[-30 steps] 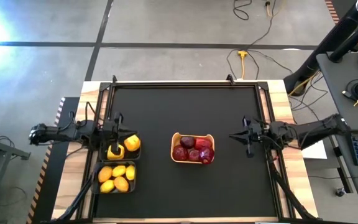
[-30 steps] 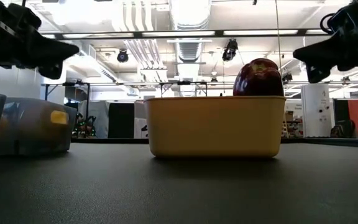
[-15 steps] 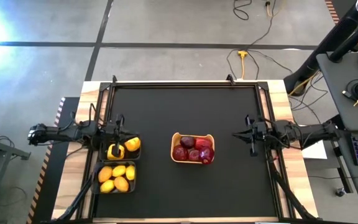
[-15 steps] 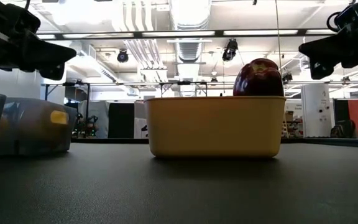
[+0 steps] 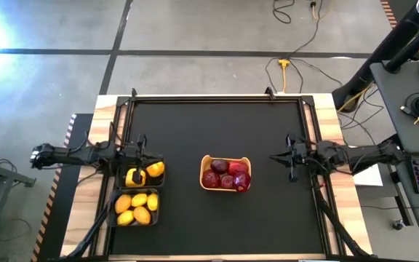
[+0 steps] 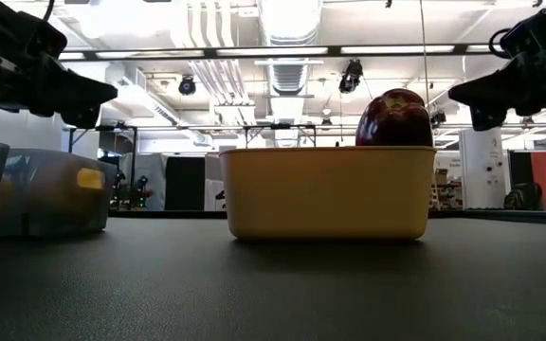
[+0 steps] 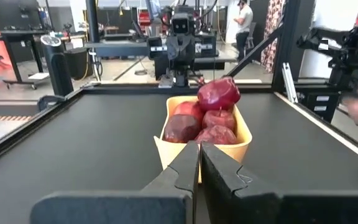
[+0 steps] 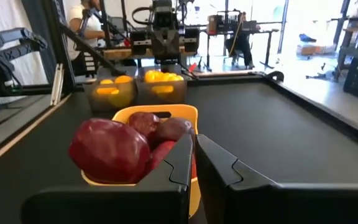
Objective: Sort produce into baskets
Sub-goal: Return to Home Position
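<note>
Several dark red fruits (image 5: 226, 175) lie in the yellow-tan tray (image 5: 204, 182) at the table's middle; one stands above its rim in the low view (image 6: 393, 117). Yellow peppers (image 5: 144, 173) lie in the farther dark bin (image 5: 160, 161) at the left. Lemons (image 5: 137, 207) lie in the nearer bin (image 5: 156, 217). My left gripper (image 5: 142, 153) hovers shut and empty over the far edge of the pepper bin; its wrist view (image 7: 199, 155) faces the tray (image 7: 244, 138). My right gripper (image 5: 272, 159) hovers shut and empty to the right of the tray, as its wrist view (image 8: 194, 152) shows.
A black mat (image 5: 217, 131) covers the table inside a black frame, with bare mat on the far half and along the near edge. In the room beyond the table stand desks, stands and a person (image 7: 246, 18).
My right gripper has drawn a little toward the table's right edge and come back. It stays shut and empty. The fruits, the tray and the bins have kept still.
</note>
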{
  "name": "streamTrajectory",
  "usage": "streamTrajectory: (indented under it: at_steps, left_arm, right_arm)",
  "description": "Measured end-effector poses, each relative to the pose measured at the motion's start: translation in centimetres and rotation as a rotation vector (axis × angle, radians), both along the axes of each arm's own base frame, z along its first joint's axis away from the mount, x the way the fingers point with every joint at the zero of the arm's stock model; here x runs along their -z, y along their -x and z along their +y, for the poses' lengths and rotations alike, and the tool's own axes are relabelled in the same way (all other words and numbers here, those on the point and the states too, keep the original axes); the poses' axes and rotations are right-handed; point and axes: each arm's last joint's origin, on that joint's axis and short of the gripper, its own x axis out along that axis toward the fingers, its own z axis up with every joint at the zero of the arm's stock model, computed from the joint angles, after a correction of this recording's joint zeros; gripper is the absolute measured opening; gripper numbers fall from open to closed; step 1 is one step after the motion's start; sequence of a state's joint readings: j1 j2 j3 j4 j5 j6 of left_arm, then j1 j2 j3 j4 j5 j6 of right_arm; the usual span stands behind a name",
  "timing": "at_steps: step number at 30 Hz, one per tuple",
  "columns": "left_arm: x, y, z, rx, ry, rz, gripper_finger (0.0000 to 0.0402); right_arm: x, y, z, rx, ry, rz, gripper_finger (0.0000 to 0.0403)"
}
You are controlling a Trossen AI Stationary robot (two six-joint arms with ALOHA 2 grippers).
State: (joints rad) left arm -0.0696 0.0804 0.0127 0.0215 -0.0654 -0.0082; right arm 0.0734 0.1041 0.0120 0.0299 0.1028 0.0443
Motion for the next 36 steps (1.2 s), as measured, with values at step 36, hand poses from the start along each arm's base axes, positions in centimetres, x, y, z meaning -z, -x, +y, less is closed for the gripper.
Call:
streamTrajectory:
  at_steps: [36]
  left_arm:
    - [-0.16,-0.14,0.00,-0.003,-0.001,0.015,0.0000]
  right_arm:
    - [0.20,-0.14,0.00,0.003,-0.006,0.021,0.0013]
